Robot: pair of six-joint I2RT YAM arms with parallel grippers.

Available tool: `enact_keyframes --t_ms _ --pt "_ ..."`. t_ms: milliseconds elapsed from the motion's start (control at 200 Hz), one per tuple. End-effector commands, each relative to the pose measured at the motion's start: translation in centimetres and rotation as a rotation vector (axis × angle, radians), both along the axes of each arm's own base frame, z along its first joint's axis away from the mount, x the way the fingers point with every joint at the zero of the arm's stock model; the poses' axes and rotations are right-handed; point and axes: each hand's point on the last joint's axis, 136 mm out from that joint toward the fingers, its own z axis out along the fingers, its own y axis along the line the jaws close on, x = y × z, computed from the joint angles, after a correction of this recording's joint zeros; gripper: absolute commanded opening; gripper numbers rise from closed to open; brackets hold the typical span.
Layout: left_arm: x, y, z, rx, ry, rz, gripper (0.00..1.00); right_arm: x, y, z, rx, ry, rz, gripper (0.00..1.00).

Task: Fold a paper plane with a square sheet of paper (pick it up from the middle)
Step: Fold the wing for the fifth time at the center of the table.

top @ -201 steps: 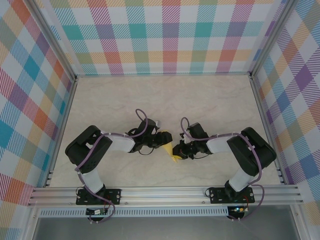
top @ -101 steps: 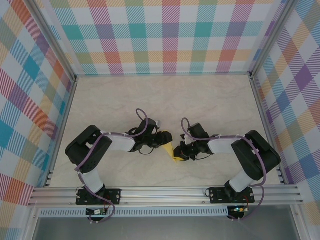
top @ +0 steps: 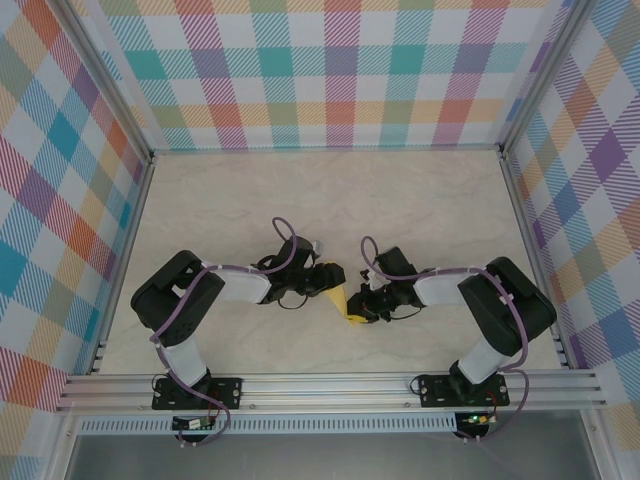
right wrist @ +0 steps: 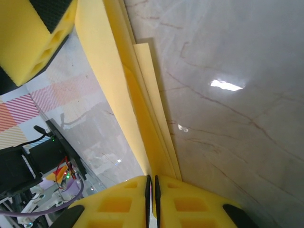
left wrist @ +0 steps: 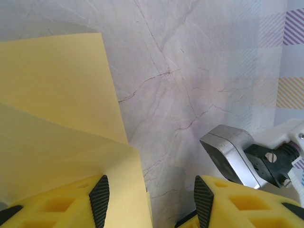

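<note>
1. Top external: the folded yellow paper (top: 346, 302) sits midway between the table's (top: 420, 200) side edges and closer to its near edge, between the left gripper (top: 332, 283) and the right gripper (top: 362, 303).
2. Left wrist: the left gripper (left wrist: 149, 202) has its jaws about half apart. The paper (left wrist: 57, 118) rests beside its left finger, not clamped.
3. Right wrist: the right gripper (right wrist: 152, 184) has its fingers pinched together on the paper's (right wrist: 118, 95) layered edge.

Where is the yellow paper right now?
Seen from above, the paper is over the near middle of the table, between the two claws. The right claw pinches its edge, and the left claw sits just beside it.
</note>
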Motion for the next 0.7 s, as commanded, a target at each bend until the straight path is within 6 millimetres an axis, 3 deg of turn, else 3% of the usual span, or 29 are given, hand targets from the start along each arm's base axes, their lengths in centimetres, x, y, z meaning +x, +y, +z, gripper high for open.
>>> enact_keyframes --t_ms 0,305,495,695 --pt "-1.8 0.3 -2.4 0.071 0.075 -0.033 0.53 -1.8 -1.1 -0.5 -0.068 0.042 0.029 0.15" --pt "-1.9 0.3 -2.5 0.073 0.079 -0.036 0.53 -2.1 -1.6 -0.9 -0.083 0.043 0.016 0.14" --pt "-2.0 0.3 -2.6 0.078 0.083 -0.037 0.53 -2.2 -2.1 -1.9 -0.132 0.059 0.009 0.02" --pt "-2.0 0.4 -2.6 0.080 0.085 -0.037 0.53 -2.1 -2.1 -1.4 -0.123 0.039 0.009 0.10"
